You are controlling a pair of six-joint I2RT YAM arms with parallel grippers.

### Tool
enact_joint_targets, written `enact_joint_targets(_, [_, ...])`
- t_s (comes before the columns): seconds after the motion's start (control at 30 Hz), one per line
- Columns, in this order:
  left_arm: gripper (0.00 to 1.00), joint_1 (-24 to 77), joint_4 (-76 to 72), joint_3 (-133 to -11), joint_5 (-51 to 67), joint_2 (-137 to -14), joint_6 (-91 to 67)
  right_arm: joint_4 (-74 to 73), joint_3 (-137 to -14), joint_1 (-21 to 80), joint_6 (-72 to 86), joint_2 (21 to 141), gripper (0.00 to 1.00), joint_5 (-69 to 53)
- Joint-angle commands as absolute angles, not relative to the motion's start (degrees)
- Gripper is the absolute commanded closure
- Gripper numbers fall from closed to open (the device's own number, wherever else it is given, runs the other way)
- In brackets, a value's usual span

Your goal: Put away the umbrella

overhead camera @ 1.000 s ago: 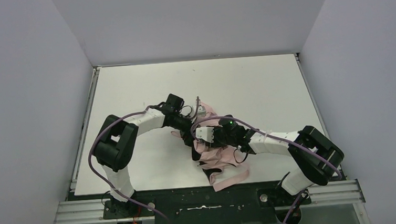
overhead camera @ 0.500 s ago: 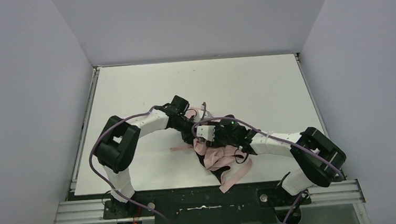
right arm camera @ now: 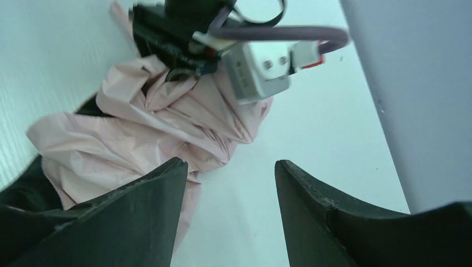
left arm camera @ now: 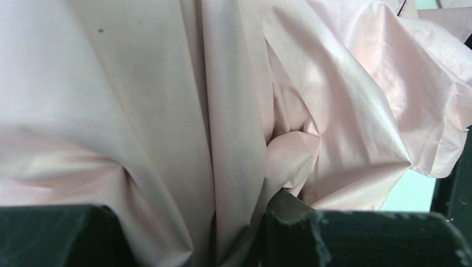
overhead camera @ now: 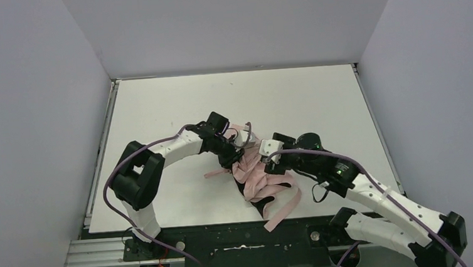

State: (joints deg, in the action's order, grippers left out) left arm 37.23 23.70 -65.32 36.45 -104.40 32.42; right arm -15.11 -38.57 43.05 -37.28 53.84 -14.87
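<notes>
The left fingers (left arm camera: 362, 239) are closed on a bunched fold of the pale pink umbrella (left arm camera: 167, 111), which lies crumpled on the white tabletop (overhead camera: 175, 100) between both sets of fingers. The right fingers (right arm camera: 128, 222) stand wide apart, holding nothing, with the umbrella just beyond their tips.

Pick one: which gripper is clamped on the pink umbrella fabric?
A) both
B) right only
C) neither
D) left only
D. In the left wrist view the left gripper is closed on a fold of the umbrella. In the right wrist view the right gripper stands open, with only the table between its fingers and the umbrella lying ahead of them.
</notes>
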Motion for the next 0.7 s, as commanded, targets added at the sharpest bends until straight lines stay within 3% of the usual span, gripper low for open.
enact_joint_targets(0.0, [1.00,36.69,23.47,-68.82,33.24,-103.72,34.79,-17.97,-41.75,42.62,-24.43,46.67,0.40,-14.40])
enact_joint_targets(0.17, [1.00,36.50,23.88,-70.50,31.21,-104.02,36.44,-23.30,-44.20,42.54,-2.49,45.97,0.42,-0.12])
enact_joint_targets(0.37, [1.00,35.43,28.21,-74.32,29.44,-105.47,39.32,-43.81,-50.63,42.04,28.85,54.59,0.39,19.91])
enact_joint_targets(0.67, [1.00,33.02,28.06,-75.42,31.63,-106.02,37.41,-39.99,-36.62,41.57,45.34,47.49,0.32,13.47])
